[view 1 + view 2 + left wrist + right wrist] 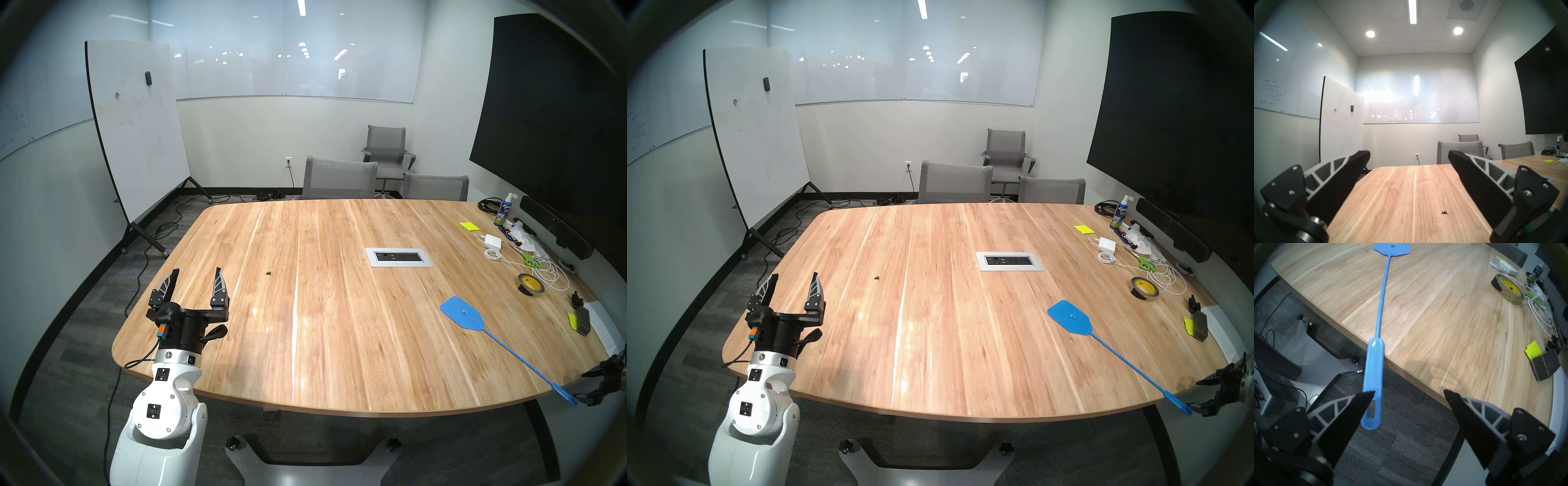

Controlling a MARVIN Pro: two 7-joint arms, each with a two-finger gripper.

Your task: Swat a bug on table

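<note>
The bug (268, 273) is a tiny dark speck on the left half of the wood table (339, 339); it also shows in the left wrist view (1444, 212). A blue fly swatter (461, 311) lies flat on the table's right side, its handle end (1373, 383) overhanging the front edge. My right gripper (1409, 392) is open just off that edge, its left fingertip touching the handle end, which lies between the fingers. My left gripper (196, 275) is open and empty above the table's left front, left of the bug.
A silver outlet panel (399, 257) sits mid-table. On the right are a tape roll (530, 285), white cables (549, 275), green scissors (531, 261), yellow notes (470, 226), a spray bottle (502, 213) and a grey block (1545, 366). Grey chairs (339, 178) stand at the far side.
</note>
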